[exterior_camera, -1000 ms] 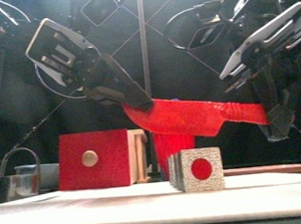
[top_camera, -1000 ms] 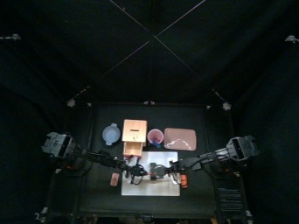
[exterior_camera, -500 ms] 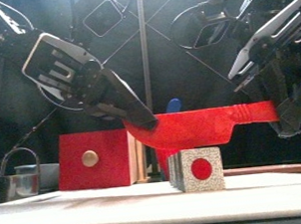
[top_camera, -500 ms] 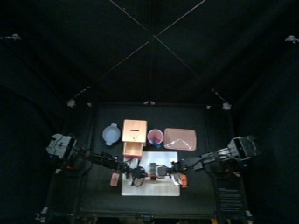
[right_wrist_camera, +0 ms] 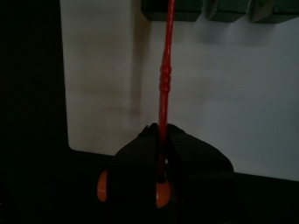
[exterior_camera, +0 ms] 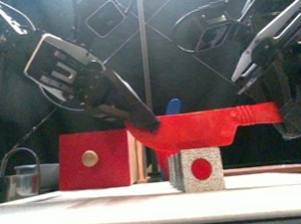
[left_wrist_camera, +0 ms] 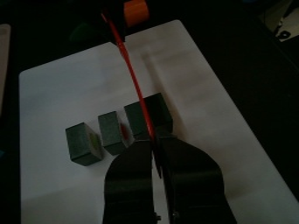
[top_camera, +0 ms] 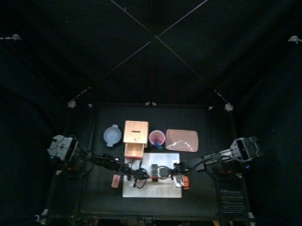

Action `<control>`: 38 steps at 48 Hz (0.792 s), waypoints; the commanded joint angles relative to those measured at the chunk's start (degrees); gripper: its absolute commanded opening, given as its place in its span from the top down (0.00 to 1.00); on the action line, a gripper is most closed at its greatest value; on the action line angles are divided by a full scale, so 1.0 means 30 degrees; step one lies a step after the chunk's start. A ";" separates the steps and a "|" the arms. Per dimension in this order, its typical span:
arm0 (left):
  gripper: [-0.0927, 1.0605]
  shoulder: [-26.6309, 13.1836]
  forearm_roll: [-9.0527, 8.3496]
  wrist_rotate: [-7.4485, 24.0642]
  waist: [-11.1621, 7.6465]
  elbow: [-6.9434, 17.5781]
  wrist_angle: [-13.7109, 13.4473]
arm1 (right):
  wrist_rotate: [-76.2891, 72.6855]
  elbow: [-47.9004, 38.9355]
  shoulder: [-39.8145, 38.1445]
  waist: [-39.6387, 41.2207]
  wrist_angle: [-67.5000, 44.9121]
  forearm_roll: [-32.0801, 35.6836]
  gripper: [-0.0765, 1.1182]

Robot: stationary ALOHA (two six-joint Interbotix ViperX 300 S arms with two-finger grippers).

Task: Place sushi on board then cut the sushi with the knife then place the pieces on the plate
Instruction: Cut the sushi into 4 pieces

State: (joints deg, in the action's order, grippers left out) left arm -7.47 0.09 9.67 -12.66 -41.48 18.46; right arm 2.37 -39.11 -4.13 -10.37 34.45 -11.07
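Dim booth of black curtains (top_camera: 151, 53) behind and beside a small black table (top_camera: 210, 124), little light

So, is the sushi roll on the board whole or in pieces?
In pieces: the left wrist view shows three separate dark green blocks of the sushi roll on the white cutting board.

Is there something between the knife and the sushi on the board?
Nothing visible. The red knife hangs right above the sushi, which stands on the board, and only a thin open gap lies between them.
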 commanded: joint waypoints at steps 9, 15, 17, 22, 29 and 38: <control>0.66 0.0264 0.0381 0.0117 -0.0322 0.0527 0.0088 | 0.0176 0.0205 -0.0732 -0.0029 -0.0381 -0.0059 0.66; 0.66 -0.0029 0.0527 0.0117 -0.0439 0.0557 0.0088 | 0.0176 0.0088 -0.0557 -0.0029 -0.0469 0.0029 0.66; 0.66 -0.0146 0.0615 0.0117 -0.0439 0.0557 0.0088 | 0.0176 0.0088 -0.0469 0.0000 -0.0586 0.0059 0.66; 0.66 -0.0498 0.0645 0.0117 -0.0439 0.0586 0.0088 | 0.0205 0.0059 -0.0264 -0.0029 -0.0879 0.0088 0.66; 0.66 -0.0059 0.0586 0.0176 -0.0410 0.0586 0.0088 | 0.0205 0.0352 -0.0557 0.0088 -0.0586 0.0498 0.66; 0.66 0.0762 0.0586 0.0176 -0.0293 0.0381 0.0088 | 0.0205 0.0674 -0.1230 0.0410 0.0410 0.1816 0.66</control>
State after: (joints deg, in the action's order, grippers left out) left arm -6.68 2.11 9.67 -13.27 -40.96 18.37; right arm 2.37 -38.85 -5.63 -9.84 35.95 -6.42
